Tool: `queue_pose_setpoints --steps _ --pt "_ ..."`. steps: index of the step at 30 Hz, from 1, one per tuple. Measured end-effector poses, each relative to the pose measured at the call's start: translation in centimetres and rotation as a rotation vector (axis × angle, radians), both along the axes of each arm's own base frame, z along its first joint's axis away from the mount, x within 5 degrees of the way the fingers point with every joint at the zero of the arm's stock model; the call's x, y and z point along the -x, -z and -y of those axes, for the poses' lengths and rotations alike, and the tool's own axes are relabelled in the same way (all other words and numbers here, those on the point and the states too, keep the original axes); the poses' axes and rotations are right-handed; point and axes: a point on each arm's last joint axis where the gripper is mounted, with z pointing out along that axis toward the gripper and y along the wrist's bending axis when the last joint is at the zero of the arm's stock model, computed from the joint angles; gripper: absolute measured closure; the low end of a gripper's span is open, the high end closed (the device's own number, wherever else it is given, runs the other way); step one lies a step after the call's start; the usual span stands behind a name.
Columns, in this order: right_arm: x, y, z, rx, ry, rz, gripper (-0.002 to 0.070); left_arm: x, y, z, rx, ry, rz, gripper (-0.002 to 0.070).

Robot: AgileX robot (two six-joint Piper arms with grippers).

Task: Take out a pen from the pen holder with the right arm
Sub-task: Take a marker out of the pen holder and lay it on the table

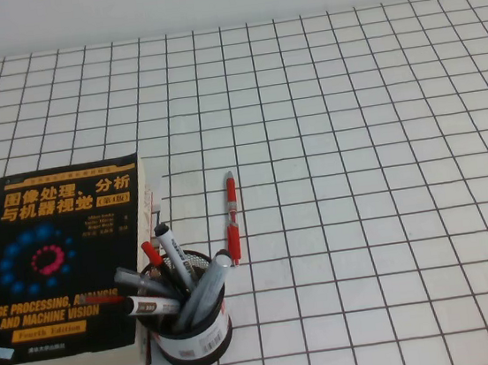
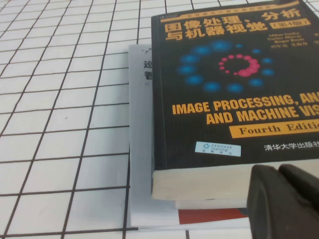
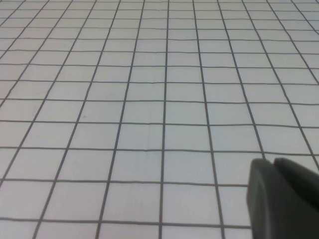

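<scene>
**Now: one red pen on the table, both grippers clenched on nothing**

From the high camera I see the pen holder (image 1: 195, 340), a dark round cup, standing near the front edge of the table (image 1: 391, 218). It is just beside the right edge of a black textbook (image 1: 49, 260), and I cannot tell whether the two touch. Several grey and black markers (image 1: 175, 255) lean out of it at different angles, with a red-capped one (image 1: 152, 252) among them.

One red pen (image 1: 231, 218) lies flat on the white gridded surface just beyond the holder and apart from it, running lengthwise away from the robot.

My right gripper (image 3: 274, 167) has its jaws pressed together and holds nothing. It hangs over bare grid squares, and its wrist camera shows only tabletop.

My left gripper (image 2: 277, 172) is also clenched, with only a thin seam between the jaws, and it is empty. It hangs just off the near edge of the textbook, which rests on a second, paler book (image 2: 142, 124).
</scene>
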Motion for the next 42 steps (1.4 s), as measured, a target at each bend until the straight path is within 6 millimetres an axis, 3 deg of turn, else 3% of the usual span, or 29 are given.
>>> queue_pose_setpoints --steps 33,42 --pt "-0.02 -0.09 -0.03 -0.013 0.000 0.009 0.0693 0.00 0.00 0.00 0.000 0.000 0.000 0.0679" --pt "-0.16 -0.77 -0.44 -0.173 -0.005 0.070 0.0692 0.00 0.00 0.00 0.000 0.000 0.000 0.0679"
